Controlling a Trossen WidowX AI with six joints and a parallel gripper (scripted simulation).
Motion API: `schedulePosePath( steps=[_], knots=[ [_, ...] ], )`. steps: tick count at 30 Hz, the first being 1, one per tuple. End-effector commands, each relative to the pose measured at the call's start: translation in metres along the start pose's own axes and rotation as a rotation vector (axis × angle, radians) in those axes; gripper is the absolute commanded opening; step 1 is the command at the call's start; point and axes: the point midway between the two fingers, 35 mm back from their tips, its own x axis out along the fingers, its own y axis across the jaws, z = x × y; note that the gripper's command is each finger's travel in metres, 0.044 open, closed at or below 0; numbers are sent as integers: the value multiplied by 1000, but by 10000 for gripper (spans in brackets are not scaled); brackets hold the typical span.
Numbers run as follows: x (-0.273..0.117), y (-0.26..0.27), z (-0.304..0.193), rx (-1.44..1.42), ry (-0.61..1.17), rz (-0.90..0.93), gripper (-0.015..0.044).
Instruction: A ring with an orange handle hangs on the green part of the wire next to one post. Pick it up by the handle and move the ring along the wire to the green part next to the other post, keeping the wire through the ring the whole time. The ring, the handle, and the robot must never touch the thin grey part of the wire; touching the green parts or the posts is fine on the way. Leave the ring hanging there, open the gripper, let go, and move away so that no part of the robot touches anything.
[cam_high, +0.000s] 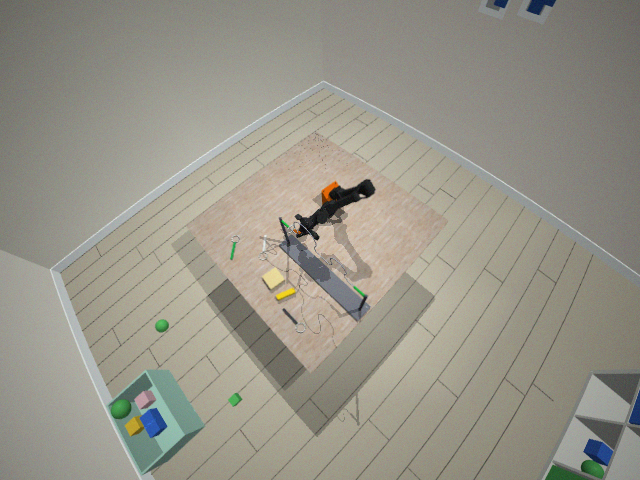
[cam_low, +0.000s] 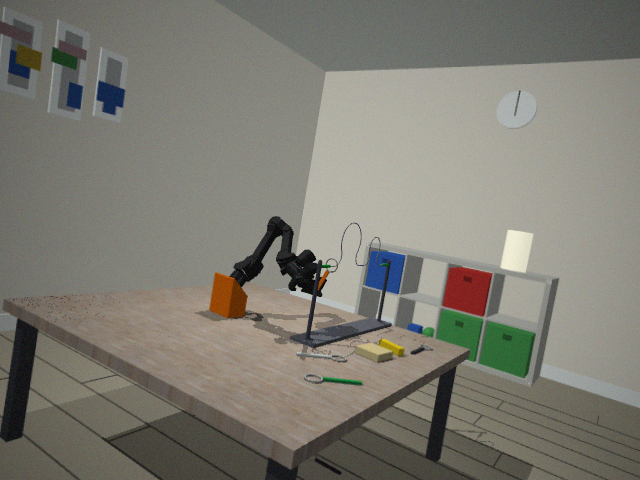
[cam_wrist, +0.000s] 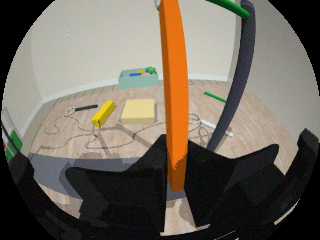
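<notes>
My gripper (cam_high: 299, 234) (cam_low: 320, 289) (cam_wrist: 168, 139) is shut on the orange handle (cam_low: 323, 279) (cam_wrist: 175, 75), near its lower end. The handle leans up to the ring (cam_low: 331, 265), which is at the inner end of the green part (cam_high: 284, 224) (cam_low: 325, 266) (cam_wrist: 227, 6) beside the near post (cam_high: 283, 230) (cam_low: 314, 304) (cam_wrist: 243, 70). The ring is mostly out of the wrist view; whether it touches the wire is too small to tell. The grey wire (cam_low: 354, 223) loops up and down to the other green part (cam_high: 359, 291) (cam_low: 385, 264) at the far post (cam_high: 363, 303) (cam_low: 383, 291).
The dark base (cam_high: 330, 282) (cam_low: 351, 329) joins the posts. Beyond it on the table lie a pale yellow block (cam_high: 273, 279) (cam_low: 373, 352) (cam_wrist: 138, 111), a yellow bar (cam_high: 285, 293) (cam_low: 391, 347) (cam_wrist: 103, 113), and loose rings with white, green and black handles.
</notes>
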Motion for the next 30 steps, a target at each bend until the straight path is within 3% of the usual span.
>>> schedulePosePath(
  steps=[1, 30],
  knots=[
    [1, -7, -4, -3, 11, -4, -150],
    [6, -29, -10, -4, 9, -5, -150]
  ],
)
